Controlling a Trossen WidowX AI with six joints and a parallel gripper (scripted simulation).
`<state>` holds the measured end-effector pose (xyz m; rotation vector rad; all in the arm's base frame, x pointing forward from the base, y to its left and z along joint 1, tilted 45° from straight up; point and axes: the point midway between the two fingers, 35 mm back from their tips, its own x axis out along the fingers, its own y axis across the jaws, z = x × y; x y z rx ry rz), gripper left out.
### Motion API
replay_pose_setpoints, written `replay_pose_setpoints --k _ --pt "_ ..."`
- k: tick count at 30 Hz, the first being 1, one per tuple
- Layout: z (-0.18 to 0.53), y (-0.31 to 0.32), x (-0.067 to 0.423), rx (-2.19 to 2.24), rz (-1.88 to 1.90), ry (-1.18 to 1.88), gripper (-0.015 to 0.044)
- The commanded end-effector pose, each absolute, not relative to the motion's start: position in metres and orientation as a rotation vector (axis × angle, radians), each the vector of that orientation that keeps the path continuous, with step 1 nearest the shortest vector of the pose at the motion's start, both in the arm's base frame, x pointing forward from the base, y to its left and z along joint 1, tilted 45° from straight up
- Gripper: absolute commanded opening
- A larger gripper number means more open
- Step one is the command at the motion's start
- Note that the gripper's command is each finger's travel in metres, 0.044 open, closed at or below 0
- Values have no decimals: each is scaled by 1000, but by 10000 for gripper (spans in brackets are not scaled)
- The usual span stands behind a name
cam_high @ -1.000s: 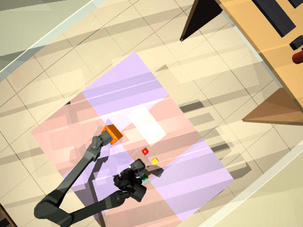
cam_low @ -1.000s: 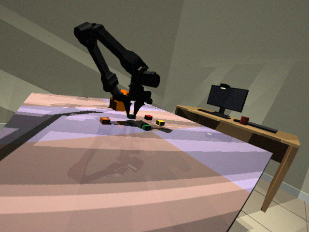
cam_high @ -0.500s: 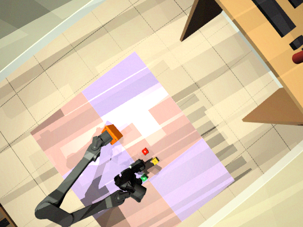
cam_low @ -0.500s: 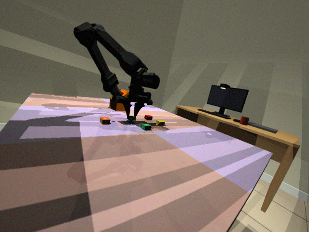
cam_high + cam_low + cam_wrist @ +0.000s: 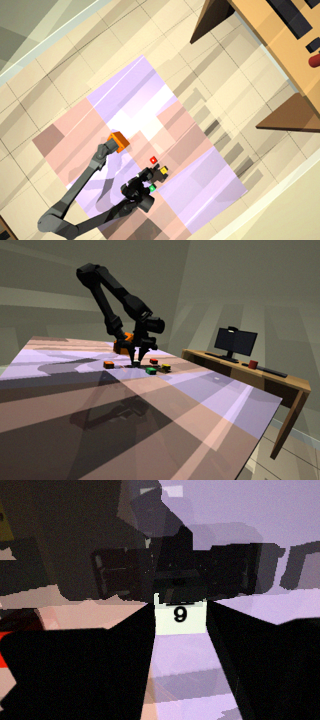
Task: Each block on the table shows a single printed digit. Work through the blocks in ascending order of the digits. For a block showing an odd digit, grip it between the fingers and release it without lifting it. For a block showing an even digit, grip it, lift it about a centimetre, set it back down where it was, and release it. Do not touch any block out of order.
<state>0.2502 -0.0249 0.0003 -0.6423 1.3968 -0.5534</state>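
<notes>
My gripper (image 5: 179, 608) (image 5: 136, 359) (image 5: 147, 173) points straight down and is shut on a small white block (image 5: 180, 621) (image 5: 136, 363). The block's top digit is a 6, upside down in the wrist view. The block sits low, at the table's surface, between the two dark fingers. An orange block (image 5: 108, 364) lies to its left. A red block (image 5: 153, 361) (image 5: 153, 159), a yellow block (image 5: 165, 367) (image 5: 163, 170) and a green block (image 5: 150, 370) (image 5: 152, 188) lie to its right, all apart from the fingers. Their digits are too small to read.
The arm's orange base (image 5: 118, 141) (image 5: 122, 344) stands behind the blocks on the pink and lilac table (image 5: 77, 420). A wooden desk (image 5: 284, 380) with a monitor (image 5: 235, 341), keyboards and a red cup (image 5: 252, 364) stands off to the right.
</notes>
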Motion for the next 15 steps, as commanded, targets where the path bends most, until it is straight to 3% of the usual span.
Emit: replay_pose_setpoints --k 1,8,15 --pt "0 -25 250 -649 -553 1397 225" --pt "0 -25 250 -649 -553 1397 400" --pt "19 -5 247 -647 -551 1398 400"
